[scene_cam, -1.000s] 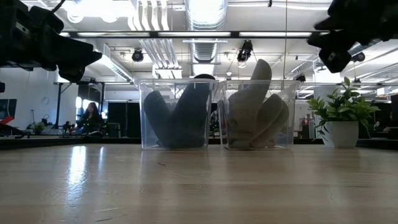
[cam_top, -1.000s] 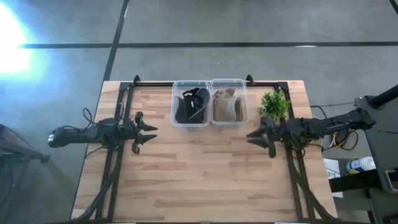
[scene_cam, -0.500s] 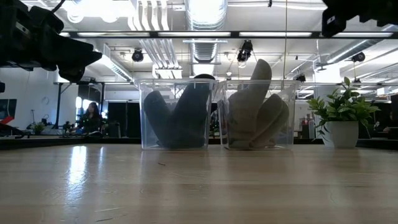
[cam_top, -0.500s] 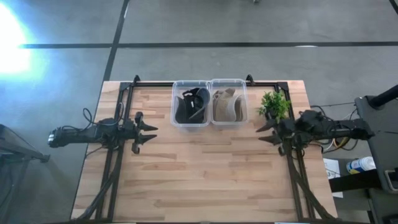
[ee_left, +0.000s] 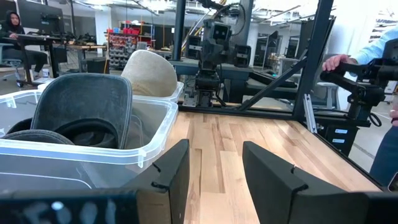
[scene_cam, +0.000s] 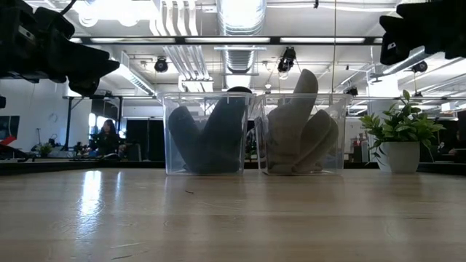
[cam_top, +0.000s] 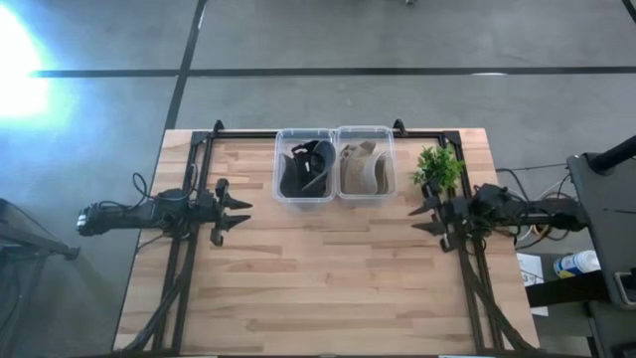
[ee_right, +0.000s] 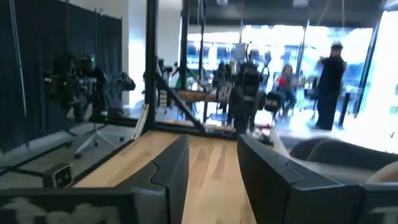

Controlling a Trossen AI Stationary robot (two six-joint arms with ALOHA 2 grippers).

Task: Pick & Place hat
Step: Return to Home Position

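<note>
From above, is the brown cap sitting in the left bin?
No, the brown cap lies in the right bin; the black cap fills the left bin.

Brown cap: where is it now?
High view: the brown cap lies inside the right transparent bin at the table's back edge, beside the left bin holding the black cap. The potted plant stands to its right.

Left claw, right claw, both parted
</note>
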